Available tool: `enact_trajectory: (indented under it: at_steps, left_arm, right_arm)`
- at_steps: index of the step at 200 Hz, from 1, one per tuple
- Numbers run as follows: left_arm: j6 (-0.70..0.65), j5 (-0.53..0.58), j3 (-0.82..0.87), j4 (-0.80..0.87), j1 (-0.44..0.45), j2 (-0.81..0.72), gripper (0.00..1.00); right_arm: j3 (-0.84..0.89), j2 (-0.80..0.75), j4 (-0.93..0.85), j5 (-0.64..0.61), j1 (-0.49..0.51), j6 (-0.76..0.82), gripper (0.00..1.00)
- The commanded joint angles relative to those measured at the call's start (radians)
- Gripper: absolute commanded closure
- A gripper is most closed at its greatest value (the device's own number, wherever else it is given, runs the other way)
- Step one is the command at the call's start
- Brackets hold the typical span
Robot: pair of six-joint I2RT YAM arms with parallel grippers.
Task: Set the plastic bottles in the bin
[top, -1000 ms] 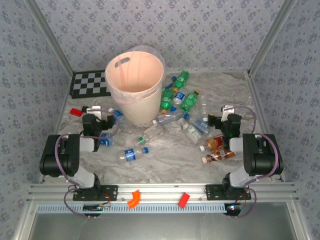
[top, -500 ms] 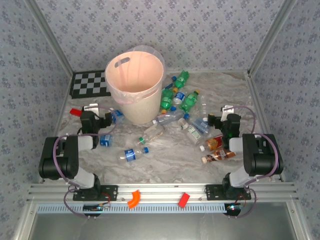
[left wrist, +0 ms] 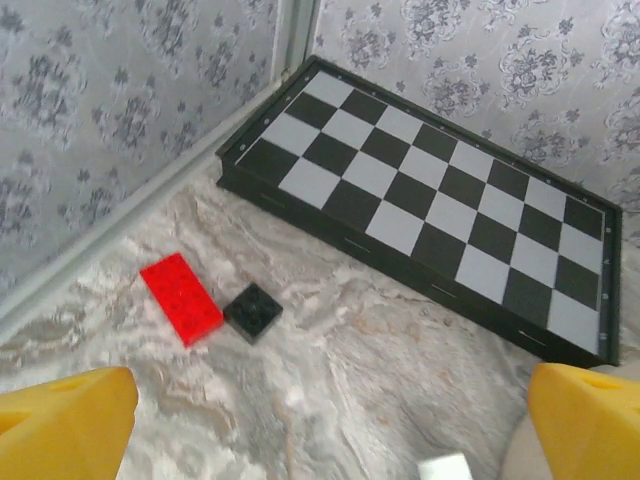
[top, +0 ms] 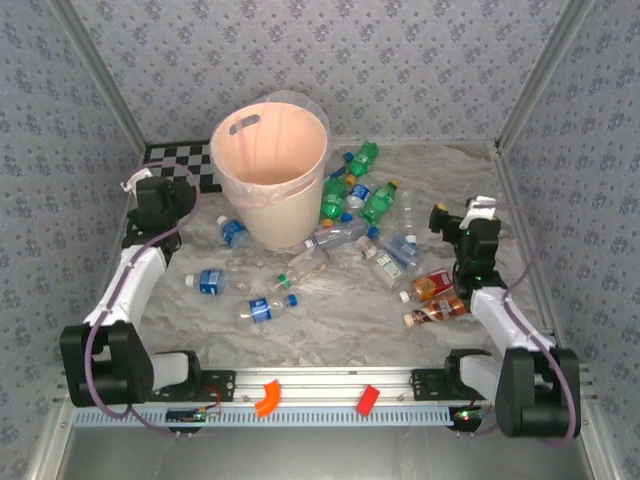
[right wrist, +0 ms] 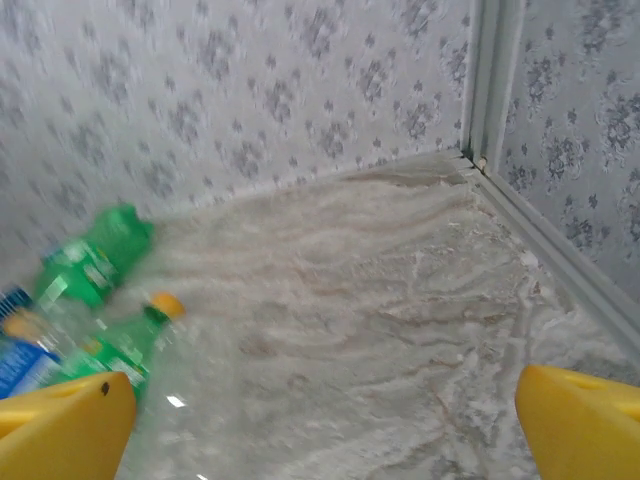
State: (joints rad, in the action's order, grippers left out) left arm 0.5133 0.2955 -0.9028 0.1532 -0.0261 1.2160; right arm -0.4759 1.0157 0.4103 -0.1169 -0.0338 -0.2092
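The pale pink bin stands at the back, left of centre. Plastic bottles lie scattered on the marbled table: green ones right of the bin, clear ones in the middle and left, amber ones at the right. My left gripper hangs open over the back-left corner, left of the bin, with nothing between its yellow fingertips. My right gripper is open above the table at the right, beyond the amber bottles. Green bottles lie to its left, blurred.
A checkerboard lies flat in the back-left corner, with a red block and a black block in front of it. An orange piece and a red piece sit on the front rail. Walls close off the table's sides.
Both arms have stretched out from their folded pose. The left gripper swung back and left toward the checkerboard; the right gripper moved back and right. Both stayed open.
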Motion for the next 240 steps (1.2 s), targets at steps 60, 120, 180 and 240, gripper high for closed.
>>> enact_trajectory:
  at_steps: [60, 120, 180, 240]
  left_arm:
    - [0.541, -0.203, 0.111, 0.422, -0.002, -0.248, 0.04]
    - [0.706, -0.332, 0.254, 0.511, 0.025, -0.344, 0.12]
    - [0.812, -0.326, 0.334, 0.533, 0.158, -0.302, 0.18]
    - [0.837, -0.355, 0.371, 0.376, 0.184, -0.198, 0.18]
  right_arm:
    - [-0.094, -0.084, -0.153, 0.237, 0.03, -0.336, 0.01]
    - [-0.122, -0.041, -0.169, 0.234, 0.239, -0.204, 0.01]
    - [-0.143, -0.024, -0.174, 0.217, 0.315, -0.11, 0.01]
    - [-0.154, -0.016, -0.182, 0.185, 0.378, -0.059, 0.0]
